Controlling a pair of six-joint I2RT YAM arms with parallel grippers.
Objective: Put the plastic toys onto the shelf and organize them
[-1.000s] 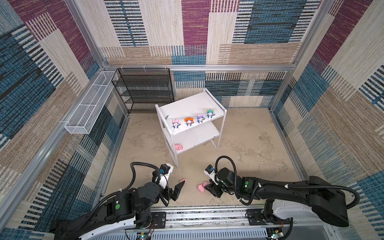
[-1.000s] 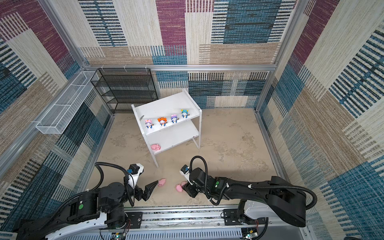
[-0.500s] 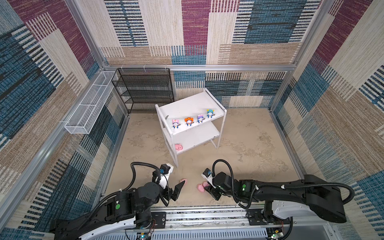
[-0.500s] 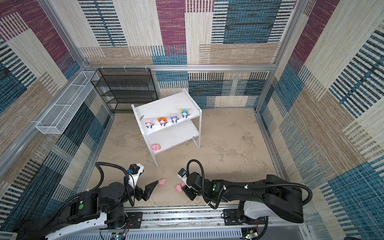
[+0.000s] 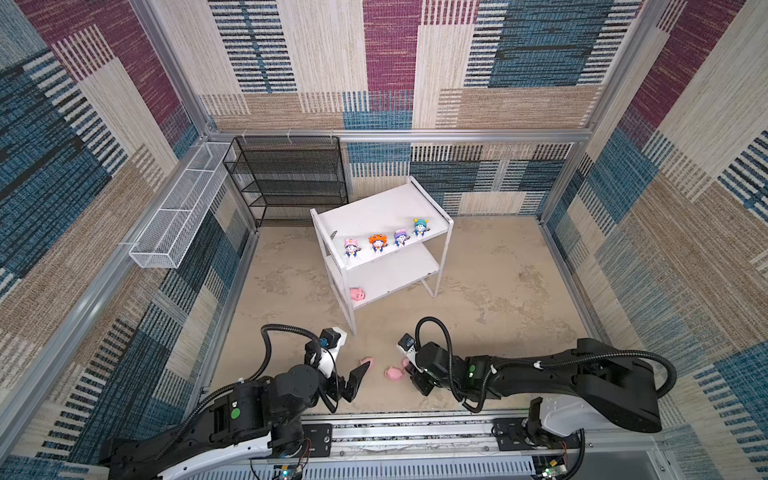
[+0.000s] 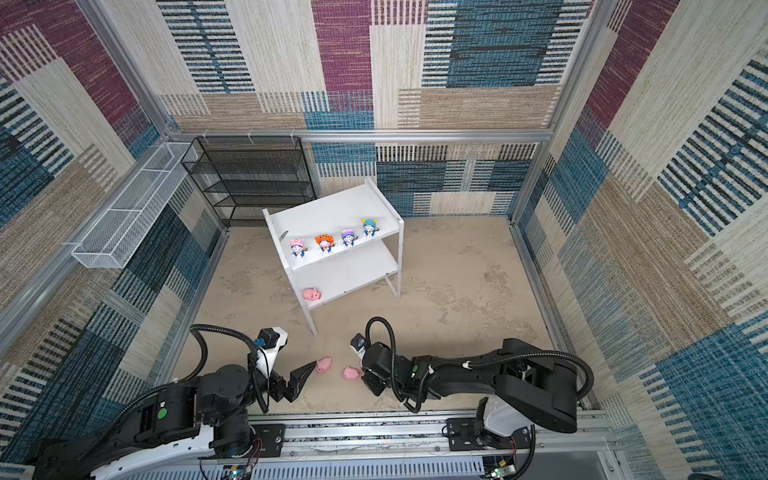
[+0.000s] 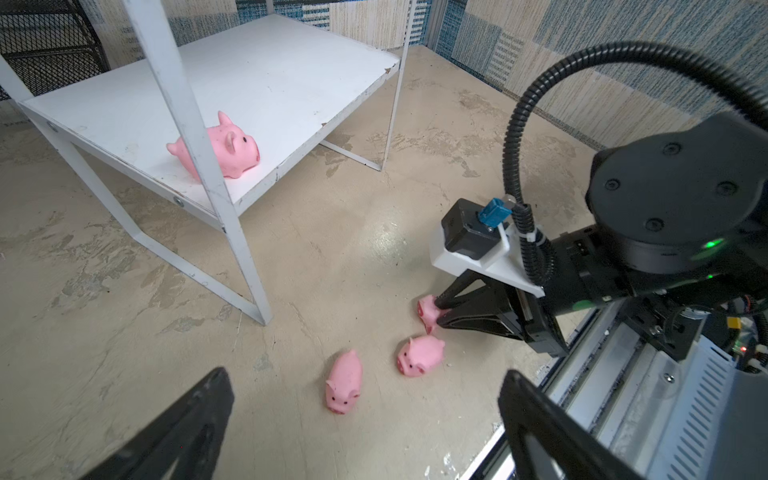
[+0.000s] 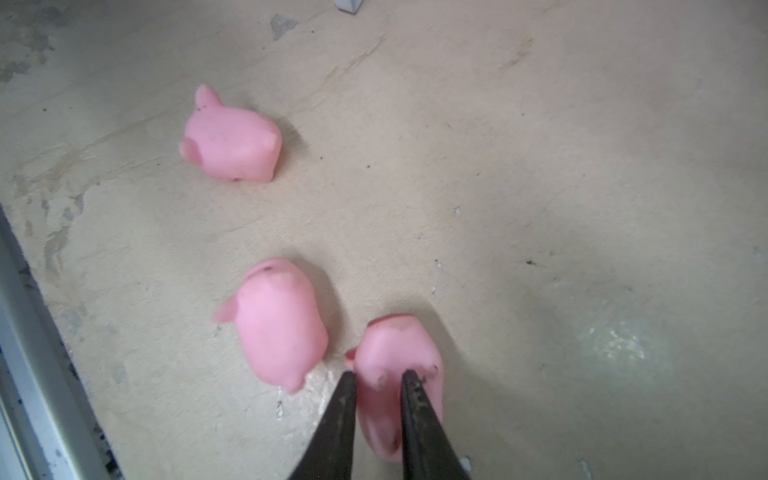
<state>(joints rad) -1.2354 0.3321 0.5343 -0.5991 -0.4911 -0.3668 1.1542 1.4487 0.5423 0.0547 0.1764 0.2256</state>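
Observation:
Three pink pigs lie on the floor near the front rail. My right gripper (image 8: 379, 374) is shut on the rear of one pig (image 8: 395, 345), which rests on the floor. A second pig (image 8: 276, 324) lies right beside it, and a third pig (image 8: 232, 145) a little farther off. My left gripper (image 7: 365, 376) hangs open just short of the third pig (image 7: 344, 380), holding nothing. The white shelf (image 5: 374, 212) carries four hooded figurines (image 5: 377, 242) in a row on its top board. A fourth pig (image 5: 356, 294) sits on its lower board.
A black wire-mesh rack (image 5: 291, 178) stands against the back wall behind the shelf. A long white wire basket (image 5: 178, 212) hangs on the left wall. The metal front rail (image 5: 415, 432) runs close behind both grippers, and the shelf's front leg (image 5: 351, 320) stands between the arms.
My right gripper has edged toward the pigs and its jaws have closed on the nearest one. The second pig has shifted a little to the left; the left arm, the third pig and the toys on the shelf have not moved.

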